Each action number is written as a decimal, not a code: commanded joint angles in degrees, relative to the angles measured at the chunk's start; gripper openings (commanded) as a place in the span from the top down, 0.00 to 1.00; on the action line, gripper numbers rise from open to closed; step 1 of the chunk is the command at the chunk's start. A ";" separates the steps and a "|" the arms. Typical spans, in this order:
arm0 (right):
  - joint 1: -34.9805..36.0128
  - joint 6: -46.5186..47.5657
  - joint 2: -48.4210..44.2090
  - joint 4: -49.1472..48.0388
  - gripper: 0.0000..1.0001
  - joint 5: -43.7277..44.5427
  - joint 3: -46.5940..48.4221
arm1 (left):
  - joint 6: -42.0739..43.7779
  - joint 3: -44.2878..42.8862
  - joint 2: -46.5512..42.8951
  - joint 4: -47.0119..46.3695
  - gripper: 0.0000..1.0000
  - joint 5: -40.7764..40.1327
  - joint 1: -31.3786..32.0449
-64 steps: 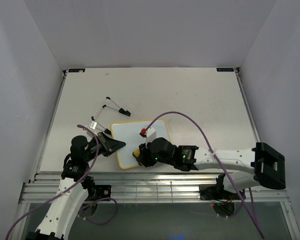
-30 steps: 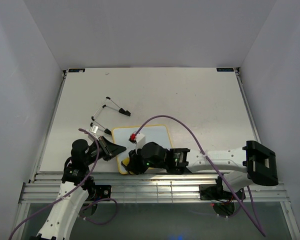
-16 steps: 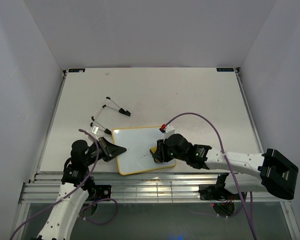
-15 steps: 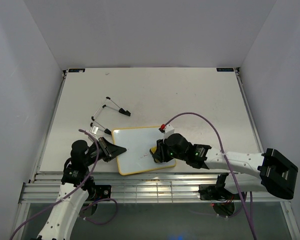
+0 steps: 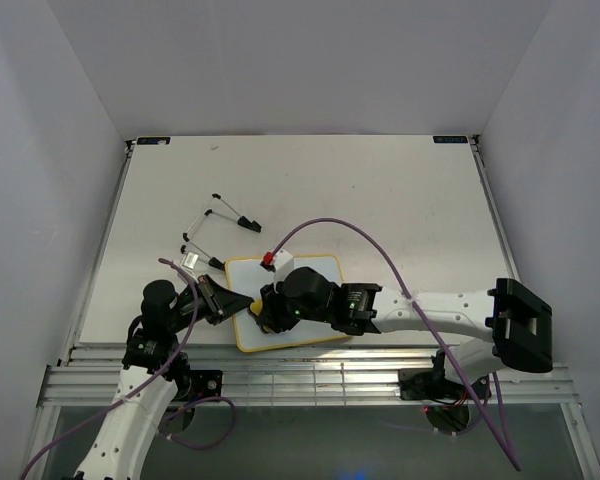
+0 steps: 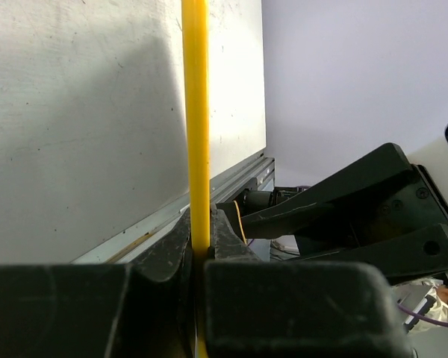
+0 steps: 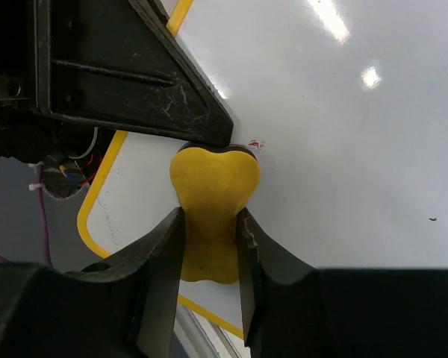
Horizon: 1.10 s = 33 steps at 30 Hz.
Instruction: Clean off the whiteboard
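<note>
The left end effector (image 6: 200, 252) is clamped on the yellow frame of the whiteboard (image 5: 318, 273), which lies near the counter's (image 5: 400, 200) front edge. Over the board's left half, the right end effector (image 7: 209, 225) grips a yellow bone-shaped eraser (image 7: 213, 177) against the white surface.

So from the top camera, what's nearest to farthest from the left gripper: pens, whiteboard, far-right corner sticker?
1. The whiteboard, pinched in the left gripper.
2. The pens, just behind it.
3. The sticker, far back right corner.
</note>
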<state>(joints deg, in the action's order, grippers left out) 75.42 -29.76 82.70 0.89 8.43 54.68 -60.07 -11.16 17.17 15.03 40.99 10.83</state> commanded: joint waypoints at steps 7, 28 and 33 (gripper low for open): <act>-5.70 -0.92 -7.28 1.05 0.92 3.97 -10.63 | -3.30 -5.10 0.41 -7.73 1.00 5.76 0.42; -2.20 6.12 5.81 9.75 0.92 4.31 10.97 | -4.09 -5.54 -1.17 -8.00 1.00 6.73 0.42; -1.77 4.36 6.87 13.43 0.92 5.98 12.39 | -3.03 -6.77 -2.58 -8.26 1.00 6.38 0.42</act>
<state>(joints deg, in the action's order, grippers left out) 72.64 -23.99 88.36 12.51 12.60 66.13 -60.29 -12.08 17.06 15.09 40.66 10.81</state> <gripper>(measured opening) 0.363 0.135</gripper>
